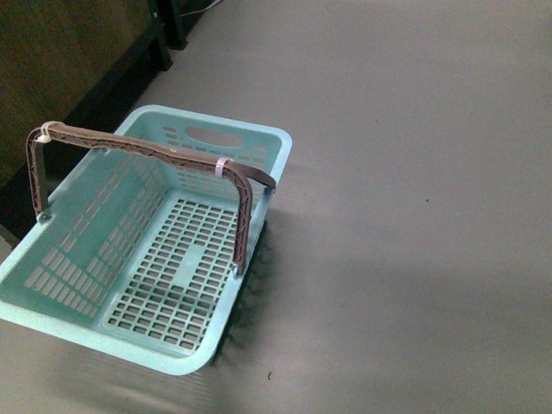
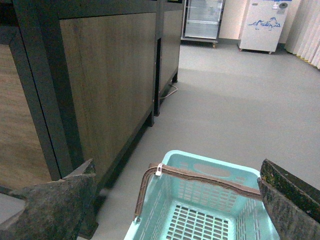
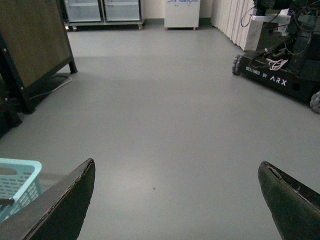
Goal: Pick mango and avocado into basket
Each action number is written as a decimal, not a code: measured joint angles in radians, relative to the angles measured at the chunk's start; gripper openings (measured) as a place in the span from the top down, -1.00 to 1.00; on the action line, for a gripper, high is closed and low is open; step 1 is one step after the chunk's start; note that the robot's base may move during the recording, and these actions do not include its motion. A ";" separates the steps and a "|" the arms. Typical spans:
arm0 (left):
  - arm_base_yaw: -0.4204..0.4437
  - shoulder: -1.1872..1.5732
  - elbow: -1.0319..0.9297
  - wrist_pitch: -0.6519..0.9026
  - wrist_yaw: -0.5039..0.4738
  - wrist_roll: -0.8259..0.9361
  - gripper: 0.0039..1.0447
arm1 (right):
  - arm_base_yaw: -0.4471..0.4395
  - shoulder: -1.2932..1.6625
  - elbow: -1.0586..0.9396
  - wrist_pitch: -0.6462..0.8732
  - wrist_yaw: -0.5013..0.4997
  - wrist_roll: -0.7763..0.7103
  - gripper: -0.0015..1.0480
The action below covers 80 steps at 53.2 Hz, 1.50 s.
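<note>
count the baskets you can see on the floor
1. The turquoise basket sits on the grey floor at the robot's front left, beside a wooden cabinet, and holds nothing. More could be outside these views.

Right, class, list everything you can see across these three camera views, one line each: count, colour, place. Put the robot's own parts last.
basket: one, pale turquoise, on the floor, nothing in it
handle: one, brown, arched across the basket
mango, avocado: none in view
floor: grey, all around the basket
wooden cabinets: at least two, brown with dark frames, beside the basket
glass-door coolers: two, pale, by the far wall
white unit: one, white with blue marking, next to the coolers
second robot base: one, black, lettered ARX, on the floor away from the basket
left gripper: one, dark, open, above the basket
right gripper: one, dark, open, over bare floor beside the basket
</note>
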 joint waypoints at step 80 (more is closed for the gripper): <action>-0.019 1.718 0.480 0.524 0.128 -1.109 -0.85 | 0.000 0.000 0.000 0.000 0.001 0.000 -0.83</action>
